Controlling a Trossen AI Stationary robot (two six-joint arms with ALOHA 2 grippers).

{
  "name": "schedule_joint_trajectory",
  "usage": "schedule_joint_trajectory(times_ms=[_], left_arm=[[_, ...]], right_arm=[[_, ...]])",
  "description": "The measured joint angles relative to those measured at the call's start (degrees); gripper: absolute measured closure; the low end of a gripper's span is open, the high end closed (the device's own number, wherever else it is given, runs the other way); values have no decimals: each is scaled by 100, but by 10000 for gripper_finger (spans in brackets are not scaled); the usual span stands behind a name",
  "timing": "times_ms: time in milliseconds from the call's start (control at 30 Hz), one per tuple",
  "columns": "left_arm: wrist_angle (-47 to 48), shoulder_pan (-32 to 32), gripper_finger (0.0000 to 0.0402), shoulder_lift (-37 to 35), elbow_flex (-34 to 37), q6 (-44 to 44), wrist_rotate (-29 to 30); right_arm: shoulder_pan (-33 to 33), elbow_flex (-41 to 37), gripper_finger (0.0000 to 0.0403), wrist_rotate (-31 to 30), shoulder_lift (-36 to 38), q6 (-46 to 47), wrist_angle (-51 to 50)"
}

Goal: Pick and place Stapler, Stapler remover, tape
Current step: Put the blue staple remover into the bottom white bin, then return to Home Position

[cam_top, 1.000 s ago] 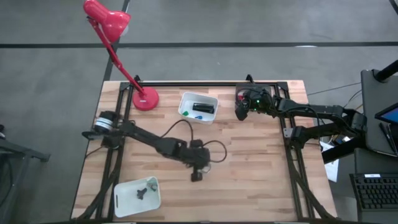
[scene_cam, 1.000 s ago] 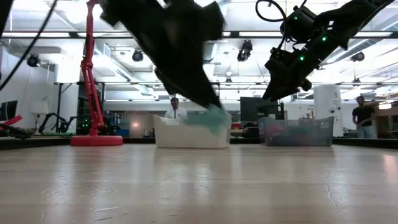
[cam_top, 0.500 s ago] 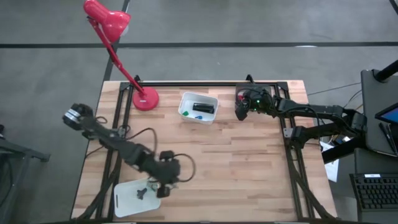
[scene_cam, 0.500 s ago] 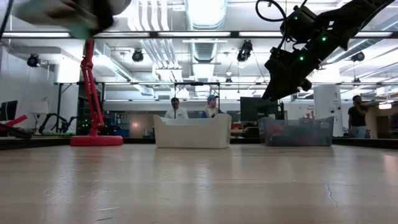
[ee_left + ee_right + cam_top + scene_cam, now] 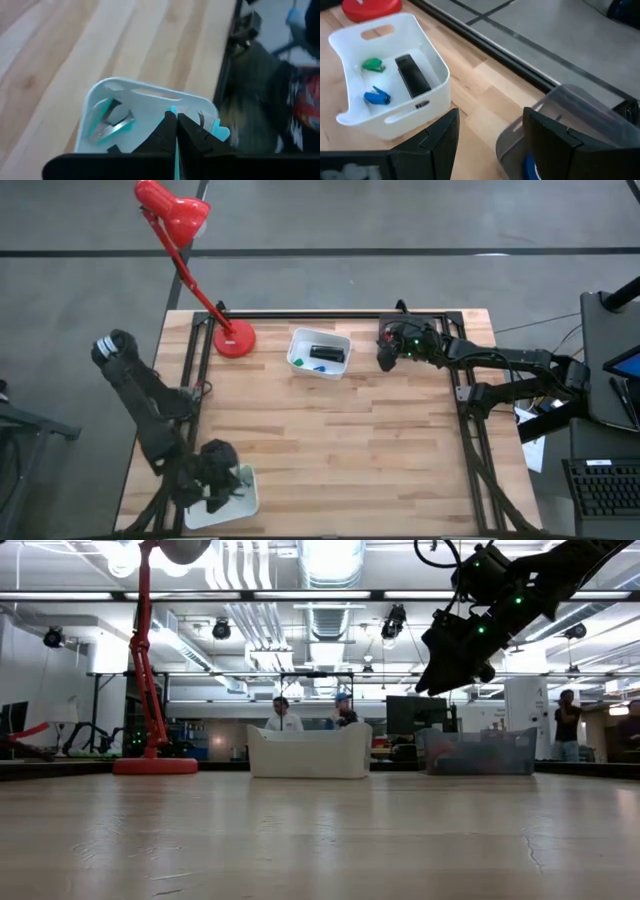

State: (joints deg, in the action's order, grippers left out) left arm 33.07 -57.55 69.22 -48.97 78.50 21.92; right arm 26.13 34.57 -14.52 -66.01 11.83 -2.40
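Observation:
My left gripper (image 5: pixel 175 119) is shut on a teal staple remover and hangs over the white tray (image 5: pixel 195 502) at the table's near left corner. A second teal and metal staple remover (image 5: pixel 111 122) lies in that tray. The dark stapler (image 5: pixel 412 75) lies in the white bin (image 5: pixel 319 352) at the far middle, beside a small green piece (image 5: pixel 372 65) and a small blue piece (image 5: pixel 375 96). My right gripper (image 5: pixel 490 122) is open and raised at the far right, above a clear tub (image 5: pixel 580 115). A blue round thing (image 5: pixel 530 167) shows in that tub; the other tape rings are hidden. My left gripper pinches the teal staple remover between its two fingers, which point down from above. A thin teal edge (image 5: pixel 172 109) shows at the fingertips. A teal part (image 5: pixel 220 133) and a metal claw (image 5: pixel 200 118) stick out to one side. Whether it touches the tray, I cannot tell.
A red desk lamp stands on its round base (image 5: pixel 234 338) at the far left. Black frame rails run along the table's left, right and far edges. Bare wood lies between the tray and the bin. People stand in the room beyond the table (image 5: pixel 283 715).
My left arm has swung from the table's middle toward the near left corner, carrying the teal piece, and now hangs over the white tray. It has left the low view entirely.

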Motion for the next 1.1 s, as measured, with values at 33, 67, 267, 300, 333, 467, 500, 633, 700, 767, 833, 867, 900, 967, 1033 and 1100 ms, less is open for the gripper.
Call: schedule_joint_trajectory(times_ms=[33, 67, 267, 300, 333, 467, 500, 633, 700, 767, 833, 867, 900, 967, 1033, 1100], left_arm=[[-6, -144, 391, -40, 102, 248, 196], [-1, -266, 391, -66, 195, 477, 345], [-604, -521, 395, -60, 744, 1011, 510], [-757, -521, 395, -58, 854, 1014, 508], [-907, -519, 394, -58, 952, 1012, 509], [-1351, -495, 380, -64, 1303, 1040, 526], [-1430, -493, 376, -68, 1371, 1092, 572], [-1785, -480, 359, -154, 1557, 1273, 948], [-1834, -480, 348, -212, 1582, 1278, 1074], [-1865, -480, 336, -312, 1588, 1174, 1156], [-1863, -482, 324, -433, 1589, 984, 1362], [-1867, -482, 318, -502, 1589, 870, 1603], [-1866, -477, 312, -565, 1591, 700, 1970], [-1869, -420, 302, -676, 1591, 181, 2791], [-1874, -304, 295, -756, 1601, -487, 3548], [-1969, -58, 293, -800, 1643, -845, 3817]], right_arm=[[0, 0, 193, 0, -1, -4, 56], [0, 0, 193, 0, -1, -9, 108], [0, 0, 193, 0, 0, -26, 226], [0, 0, 193, 0, -1, -26, 236], [0, 0, 193, 0, -1, -26, 245], [0, 0, 193, 0, -1, -24, 244], [0, 0, 193, 0, -1, -24, 243], [0, -13, 193, 0, -1, -2, 248], [0, -25, 193, 0, -1, -2, 245], [0, -26, 193, 0, -1, 0, 249], [0, -31, 193, 0, -1, -2, 257], [0, -33, 193, 0, -1, 1, 261], [0, -33, 193, 2, -1, 10, 271], [0, -36, 193, 1, -1, 18, 299], [0, -37, 193, 7, -1, 19, 307], [0, -40, 193, 148, 1, 18, 316]])
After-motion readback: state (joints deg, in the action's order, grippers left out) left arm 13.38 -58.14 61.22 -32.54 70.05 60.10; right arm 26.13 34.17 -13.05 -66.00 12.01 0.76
